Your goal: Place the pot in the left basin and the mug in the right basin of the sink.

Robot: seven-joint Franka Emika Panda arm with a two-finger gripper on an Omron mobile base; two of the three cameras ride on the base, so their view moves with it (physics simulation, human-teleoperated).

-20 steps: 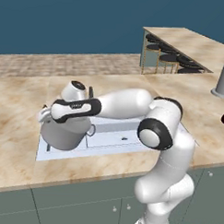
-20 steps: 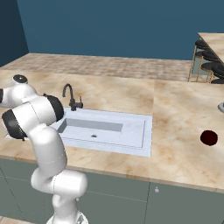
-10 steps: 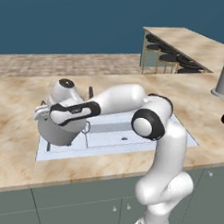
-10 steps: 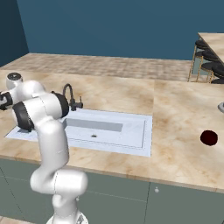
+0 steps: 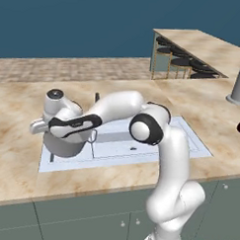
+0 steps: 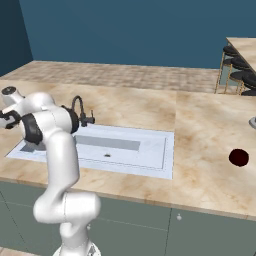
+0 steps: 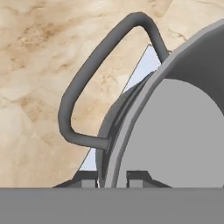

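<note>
Pot [image 5: 65, 143]: grey metal, in the left basin [image 5: 48, 158] of the white sink [image 5: 200, 147]; gripper [image 7: 113, 178] nearly closed, one finger [image 7: 139, 178] inside and one outside the pot's rim, beside a loop handle [image 7: 94, 83]. Mug [image 6: 238, 157]: dark red, on the counter [image 6: 200, 130], well right of the sink.

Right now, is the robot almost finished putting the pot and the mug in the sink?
About halfway. The gripper pinches the pot by its rim, and the pot sits low in the left basin, not yet let go. The mug waits on the counter; the right basin has no mug in it.
</note>
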